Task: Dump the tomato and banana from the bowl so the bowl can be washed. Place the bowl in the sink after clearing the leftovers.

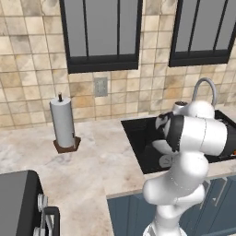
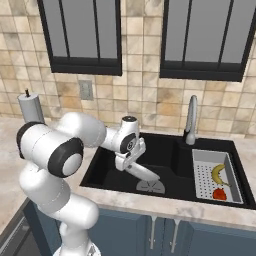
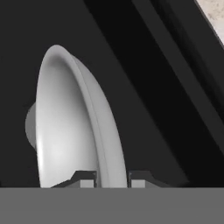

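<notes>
1. In my hand view the claw (image 3: 112, 178) is clamped on the rim of the bowl (image 3: 70, 127), one tip on each side of the rim at the bottom of the frame.
2. In the right base view I see the bowl (image 2: 142, 172) tilted, low inside the sink (image 2: 165, 150) at the centre of the frame, just above the drain (image 2: 150, 187).
3. The banana (image 2: 218, 174) and tomato (image 2: 219, 194) lie in the tray (image 2: 200, 172) at the right of the frame, tomato just below the banana.
4. The tap (image 2: 191, 120) stands behind the sink, upper right of centre.
</notes>
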You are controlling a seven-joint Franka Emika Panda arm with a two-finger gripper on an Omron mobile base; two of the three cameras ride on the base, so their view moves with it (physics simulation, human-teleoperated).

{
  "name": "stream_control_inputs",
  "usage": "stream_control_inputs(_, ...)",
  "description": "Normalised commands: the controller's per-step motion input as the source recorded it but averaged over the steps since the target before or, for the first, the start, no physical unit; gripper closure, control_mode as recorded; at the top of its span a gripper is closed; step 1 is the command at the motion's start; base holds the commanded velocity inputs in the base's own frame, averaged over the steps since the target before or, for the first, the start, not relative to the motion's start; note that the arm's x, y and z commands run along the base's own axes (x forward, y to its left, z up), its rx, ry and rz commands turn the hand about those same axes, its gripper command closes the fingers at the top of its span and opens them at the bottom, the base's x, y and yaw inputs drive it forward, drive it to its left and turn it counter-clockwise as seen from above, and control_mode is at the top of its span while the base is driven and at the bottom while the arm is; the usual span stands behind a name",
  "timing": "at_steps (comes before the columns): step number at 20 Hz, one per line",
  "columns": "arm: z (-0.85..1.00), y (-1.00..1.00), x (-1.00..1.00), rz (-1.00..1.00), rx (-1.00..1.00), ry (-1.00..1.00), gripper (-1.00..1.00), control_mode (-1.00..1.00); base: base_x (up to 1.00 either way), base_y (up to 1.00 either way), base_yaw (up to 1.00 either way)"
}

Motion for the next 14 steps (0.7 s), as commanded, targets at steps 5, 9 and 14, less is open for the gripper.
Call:
stream_control_inputs(5, -0.46, -0.11, 0.17, -0.12, 0.00, 0.04, 1.00, -1.00, 0.00, 0.00, 0.00)
stream_control_inputs(9, -0.36, -0.04, 0.40, -0.13, 0.00, 0.00, 1.00, -1.00, 0.00, 0.00, 0.00)
stream_control_inputs(14, -0.53, -0.04, 0.20, -0.13, 0.00, 0.00, 1.00, -1.00, 0.00, 0.00, 0.00)
